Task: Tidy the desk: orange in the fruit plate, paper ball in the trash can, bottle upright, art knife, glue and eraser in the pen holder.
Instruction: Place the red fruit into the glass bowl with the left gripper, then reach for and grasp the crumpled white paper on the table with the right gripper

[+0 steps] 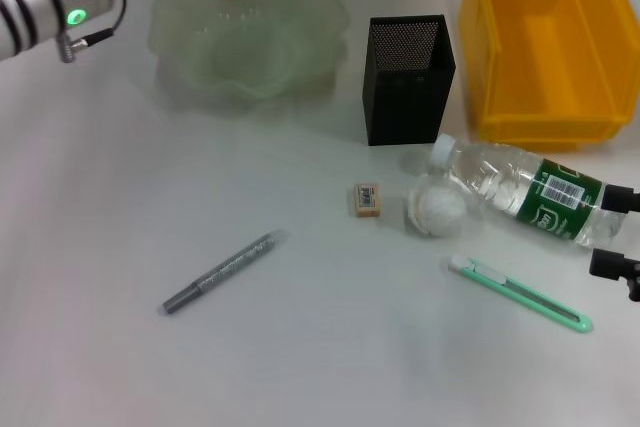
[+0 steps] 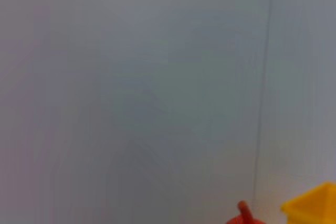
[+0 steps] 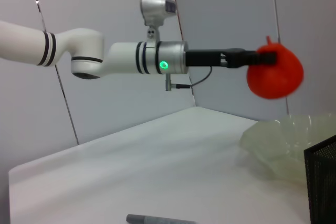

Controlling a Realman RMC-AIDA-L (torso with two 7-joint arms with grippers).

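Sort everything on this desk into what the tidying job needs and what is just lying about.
Job: orange held by the left gripper above the fruit plate; trash can; pen holder; bottle lying down; paper ball; eraser; glue; art knife; right gripper beside the bottle.

Lying about: nothing.

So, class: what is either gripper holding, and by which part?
The left gripper holds the orange by its stem, above the fruit plate. The right gripper holds nothing.
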